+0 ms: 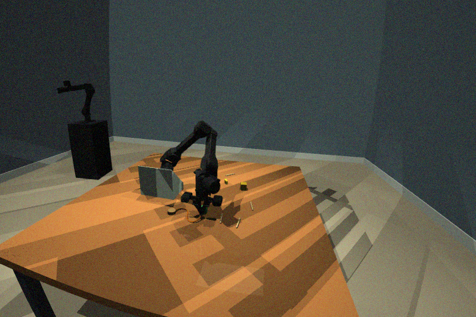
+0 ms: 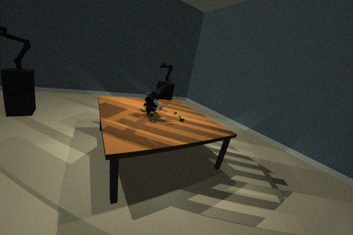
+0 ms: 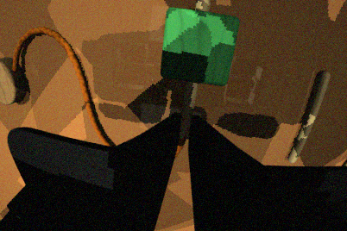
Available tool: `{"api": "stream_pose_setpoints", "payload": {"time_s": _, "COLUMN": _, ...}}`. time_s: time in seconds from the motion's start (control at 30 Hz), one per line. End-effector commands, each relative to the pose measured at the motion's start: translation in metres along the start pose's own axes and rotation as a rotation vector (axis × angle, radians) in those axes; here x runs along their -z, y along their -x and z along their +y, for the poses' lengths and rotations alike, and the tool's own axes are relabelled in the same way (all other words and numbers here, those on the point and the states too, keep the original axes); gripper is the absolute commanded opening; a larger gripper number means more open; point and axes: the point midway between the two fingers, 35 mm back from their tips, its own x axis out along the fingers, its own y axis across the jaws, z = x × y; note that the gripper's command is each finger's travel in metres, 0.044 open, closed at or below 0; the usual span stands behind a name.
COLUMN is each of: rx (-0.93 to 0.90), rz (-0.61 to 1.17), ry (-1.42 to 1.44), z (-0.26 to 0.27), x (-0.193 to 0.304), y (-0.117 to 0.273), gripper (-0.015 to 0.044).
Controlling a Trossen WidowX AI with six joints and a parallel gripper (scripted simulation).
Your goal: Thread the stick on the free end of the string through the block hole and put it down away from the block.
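1. Jaws [image 1: 202,211] [image 2: 149,114]: narrow, closed on the thin stick [image 3: 186,106], gripped on the near side of the green block [image 1: 206,209] [image 2: 152,114] [image 3: 198,41]; grip looks to be near the string end
2. Stick location: near part between jaws and block; pale rounded tip shows just beyond the block's far face. Read as one stick lying in the hole; the hole itself is not visible from above
3. Done, as judged: stick picked up, tip through the block. Roughly mid-task
4. Left: expose more tip, release behind the block, regrip in front of it, pull until string follows, set stick down away from the block, open fully and let all settle
5. Long axis: near to far through the block in the wrist view, leaning slightly right at the far end, roughly in line with the block's sides. Tip points away from the jaws; exact pitch cannot be told
6. String [image 1: 188,215] [image 2: 144,115] [image 3: 78,63]: curves slack from the button [image 1: 171,210] [image 2: 143,110] [image 3: 6,84], left of the block in the wrist view, toward the jaws; none seen beyond the far face
7. Risk: further pushing off-axis could wedge the stick or shove the block along the bench [image 1: 115,259] [image 2: 136,138]; the short protruding tip may make regripping awkward
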Motion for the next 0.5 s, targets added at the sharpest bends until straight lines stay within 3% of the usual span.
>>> {"api": "stream_pose_setpoints", "payload": {"time_s": 0.0, "rx": 0.003, "rz": -0.003, "ry": -0.005, "z": 0.001, "x": -0.006, "y": 0.001, "gripper": 0.0000}}
{"api": "stream_pose_setpoints", "payload": {"time_s": 0.37, "rx": 0.003, "rz": -0.003, "ry": -0.005, "z": 0.001, "x": -0.020, "y": 0.001, "gripper": 0.0000}}
{"api": "stream_pose_setpoints", "payload": {"time_s": 0.47, "rx": 0.000, "rz": -0.001, "ry": 0.000, "z": 0.000, "x": -0.016, "y": 0.000, "gripper": 0.0079}}
